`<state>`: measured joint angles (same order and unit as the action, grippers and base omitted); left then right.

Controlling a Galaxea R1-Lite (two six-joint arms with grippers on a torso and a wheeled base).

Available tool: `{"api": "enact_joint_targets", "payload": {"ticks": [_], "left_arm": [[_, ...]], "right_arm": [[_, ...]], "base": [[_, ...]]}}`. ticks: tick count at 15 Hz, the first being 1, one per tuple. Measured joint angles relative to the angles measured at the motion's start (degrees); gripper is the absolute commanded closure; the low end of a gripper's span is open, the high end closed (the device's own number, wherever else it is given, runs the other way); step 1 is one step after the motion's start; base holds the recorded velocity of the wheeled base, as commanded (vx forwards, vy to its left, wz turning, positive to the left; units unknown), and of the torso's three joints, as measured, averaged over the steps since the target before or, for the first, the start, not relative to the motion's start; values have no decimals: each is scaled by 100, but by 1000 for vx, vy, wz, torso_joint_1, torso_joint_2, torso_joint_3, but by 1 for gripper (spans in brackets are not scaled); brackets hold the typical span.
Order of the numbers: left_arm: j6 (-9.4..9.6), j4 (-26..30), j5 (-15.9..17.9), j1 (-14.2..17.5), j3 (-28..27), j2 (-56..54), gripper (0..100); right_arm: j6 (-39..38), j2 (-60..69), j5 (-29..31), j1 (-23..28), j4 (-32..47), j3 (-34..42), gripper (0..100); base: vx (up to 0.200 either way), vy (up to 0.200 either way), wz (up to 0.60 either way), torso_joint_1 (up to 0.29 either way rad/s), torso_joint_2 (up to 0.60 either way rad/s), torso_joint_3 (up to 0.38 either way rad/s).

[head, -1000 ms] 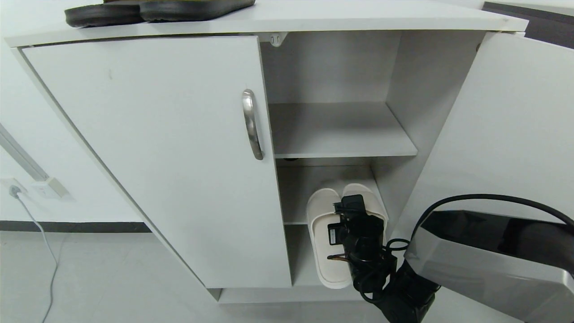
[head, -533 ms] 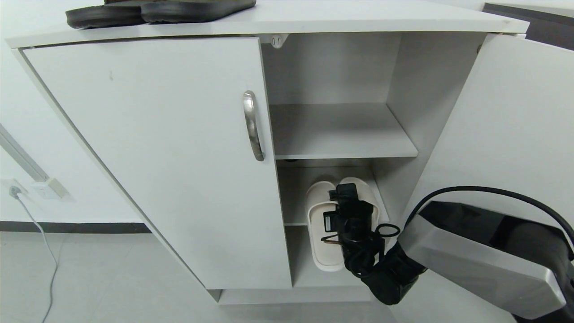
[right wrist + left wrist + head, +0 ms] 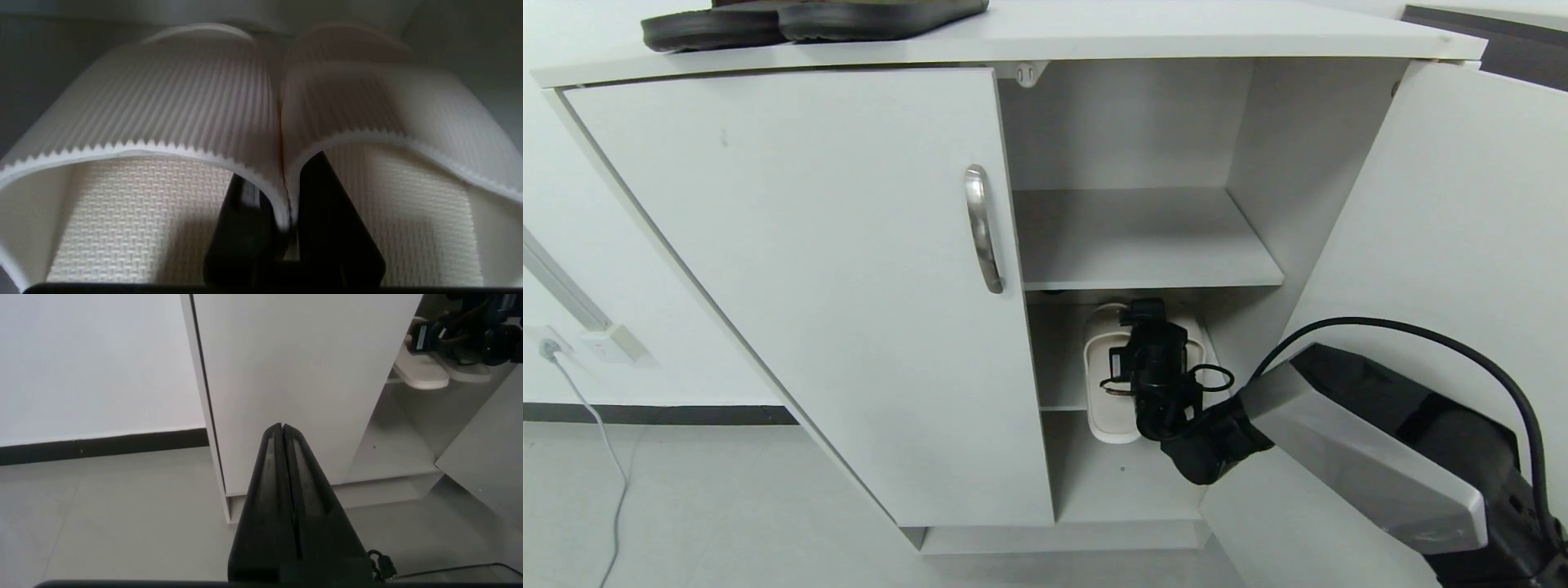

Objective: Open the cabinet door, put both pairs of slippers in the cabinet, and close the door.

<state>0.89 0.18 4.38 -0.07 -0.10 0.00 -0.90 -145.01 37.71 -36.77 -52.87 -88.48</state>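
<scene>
Right claw [image 3: 282,196] pinches two white slippers [image 3: 163,106] (arm hides most). Two black slippers [image 3: 849,20] on the cabinet [image 3: 1176,33] are cut off. Left claw [image 3: 282,433] is closed, empty.

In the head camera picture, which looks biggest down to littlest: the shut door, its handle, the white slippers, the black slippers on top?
1. Shut door, biggest by far.
2-3. Black slippers and white slippers: too alike to rank, both show only in part.
4. Handle, smallest.
</scene>
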Motion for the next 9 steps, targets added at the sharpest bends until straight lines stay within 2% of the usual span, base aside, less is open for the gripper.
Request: {"api": "enact_joint_targets", "payload": {"ticks": [4,9], "left_arm": [[0,0,2,-2,0,0,100],[0,0,-6,-2,0,0,100]], "right_arm": [[0,-210,-232,107,156,-438,100],[-306,-277,-449,174,845,-863,100]], "base": [[0,0,0,0,0,0],[0,0,0,0,0,0]]}}
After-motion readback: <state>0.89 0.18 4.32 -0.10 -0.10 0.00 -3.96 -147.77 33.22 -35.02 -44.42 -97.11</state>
